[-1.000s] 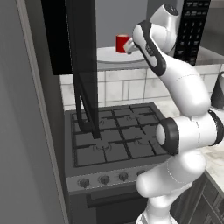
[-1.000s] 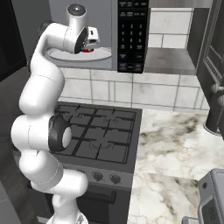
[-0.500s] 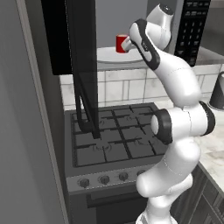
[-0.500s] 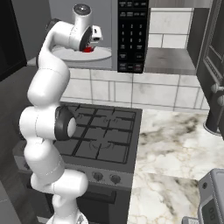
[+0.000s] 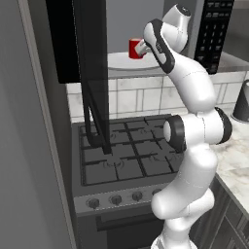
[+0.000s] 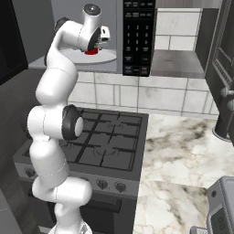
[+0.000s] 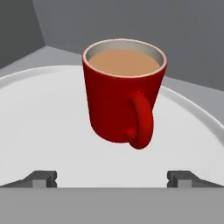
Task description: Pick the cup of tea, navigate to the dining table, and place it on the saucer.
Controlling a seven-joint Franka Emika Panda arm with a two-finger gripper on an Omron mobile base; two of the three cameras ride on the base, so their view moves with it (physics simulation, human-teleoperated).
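Observation:
The cup of tea, a red mug full of brown liquid, stands upright on a large white round plate inside the open microwave. Its handle faces the hand camera. My gripper is open just short of the mug, with one fingertip low on each side and nothing between them. From the left base the mug is at the hand. From the right base the mug peeks out under the gripper. The dining table and the saucer are out of view.
The microwave's dark door hangs open to the left, and its keypad panel is to the right. A black gas stove lies below the arm. A marble worktop with a toaster runs to the right.
The arm has stretched up and forward, bringing the hand a little closer to the mug. The mug and plate have not moved.

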